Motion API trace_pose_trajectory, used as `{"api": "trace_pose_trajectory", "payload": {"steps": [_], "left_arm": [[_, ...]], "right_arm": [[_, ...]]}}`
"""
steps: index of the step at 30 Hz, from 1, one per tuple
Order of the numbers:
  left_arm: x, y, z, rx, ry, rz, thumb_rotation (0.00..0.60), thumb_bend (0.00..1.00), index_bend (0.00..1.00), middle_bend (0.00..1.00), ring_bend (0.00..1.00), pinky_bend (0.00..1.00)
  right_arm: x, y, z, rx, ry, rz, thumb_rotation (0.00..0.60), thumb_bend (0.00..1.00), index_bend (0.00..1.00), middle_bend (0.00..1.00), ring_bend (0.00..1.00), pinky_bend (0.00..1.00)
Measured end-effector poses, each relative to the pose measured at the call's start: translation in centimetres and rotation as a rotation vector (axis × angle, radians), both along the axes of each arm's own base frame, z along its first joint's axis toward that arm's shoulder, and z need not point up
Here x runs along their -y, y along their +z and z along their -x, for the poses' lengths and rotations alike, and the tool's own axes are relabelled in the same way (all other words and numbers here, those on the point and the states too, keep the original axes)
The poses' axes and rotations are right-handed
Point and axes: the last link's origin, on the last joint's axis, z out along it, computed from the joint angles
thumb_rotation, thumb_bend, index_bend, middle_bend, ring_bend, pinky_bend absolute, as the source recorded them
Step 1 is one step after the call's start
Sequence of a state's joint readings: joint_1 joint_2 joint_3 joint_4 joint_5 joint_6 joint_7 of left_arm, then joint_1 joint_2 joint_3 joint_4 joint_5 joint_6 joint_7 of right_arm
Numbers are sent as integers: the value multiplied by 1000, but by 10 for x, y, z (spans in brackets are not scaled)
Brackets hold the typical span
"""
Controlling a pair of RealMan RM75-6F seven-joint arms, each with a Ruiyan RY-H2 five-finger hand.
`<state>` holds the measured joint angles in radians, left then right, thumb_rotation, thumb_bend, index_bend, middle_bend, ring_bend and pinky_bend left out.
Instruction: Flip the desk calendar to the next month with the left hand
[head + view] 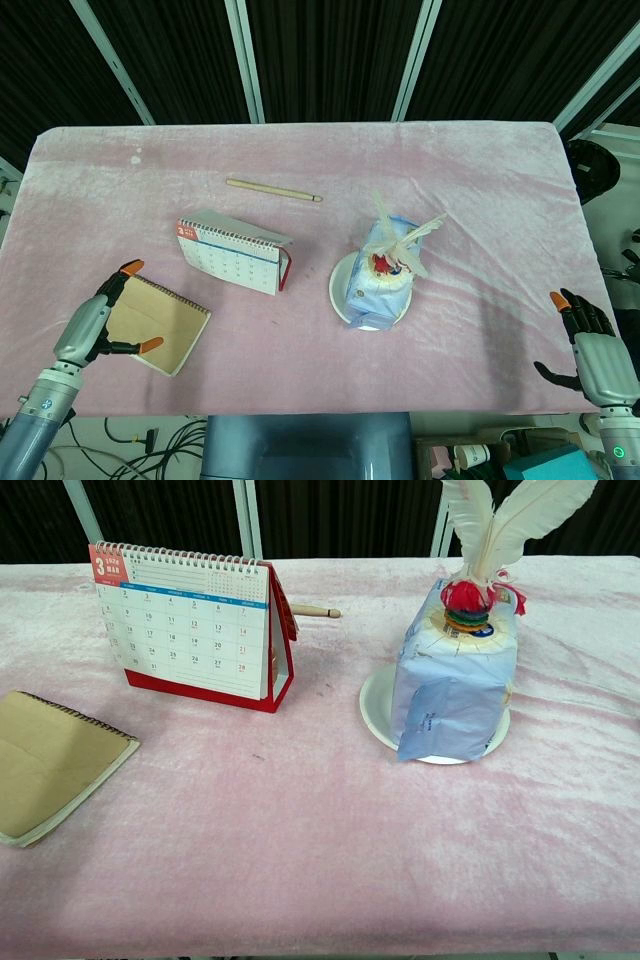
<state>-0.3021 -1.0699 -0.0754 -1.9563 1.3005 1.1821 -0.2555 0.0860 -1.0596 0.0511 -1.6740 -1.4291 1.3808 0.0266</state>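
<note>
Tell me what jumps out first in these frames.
White feathers rising from a blue-wrapped package on a white plate, right of centre. Left of it stands the desk calendar, showing month 3, with a brown spiral notebook flat at the near-left edge beside the open left hand.

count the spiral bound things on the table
2: the desk calendar standing left of centre, its coil along the top edge, and the brown notebook lying flat at the table's front left.

Bright, even light; sharp focus
</note>
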Motion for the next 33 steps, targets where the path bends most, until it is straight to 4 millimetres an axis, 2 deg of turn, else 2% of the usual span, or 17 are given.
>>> {"api": "trace_pose_trajectory", "payload": {"steps": [1,3,4,7,13,18,26,33], "left_arm": [[-3,0,4,-7,24,-3,600,94,0,441,433,494],[-8,1,10,-20,62,-11,600,117,0,590,580,598],[-11,1,14,-32,89,-16,600,127,0,644,636,643],[-20,0,23,-57,165,-17,600,142,0,726,719,713],[-39,-7,36,-93,306,8,600,146,0,779,781,765],[-55,-20,36,-107,366,50,600,147,0,791,794,784],[-80,-49,24,-114,387,132,600,148,0,790,794,787],[-86,-69,8,-116,356,179,600,148,0,786,793,788]], "right_arm": [[0,0,0,1,-1,0,600,126,0,0,0,70],[0,0,0,2,-3,0,600,126,0,0,0,70],[1,0,0,4,-4,1,600,126,0,0,0,70],[1,0,1,6,-6,0,600,126,0,0,0,70],[2,0,1,12,-10,-1,600,126,0,0,0,70],[2,0,1,16,-11,-2,600,125,0,0,0,70],[3,0,1,21,-17,-3,600,125,0,0,0,70],[3,0,1,23,-20,-5,600,126,0,0,0,70]]}}
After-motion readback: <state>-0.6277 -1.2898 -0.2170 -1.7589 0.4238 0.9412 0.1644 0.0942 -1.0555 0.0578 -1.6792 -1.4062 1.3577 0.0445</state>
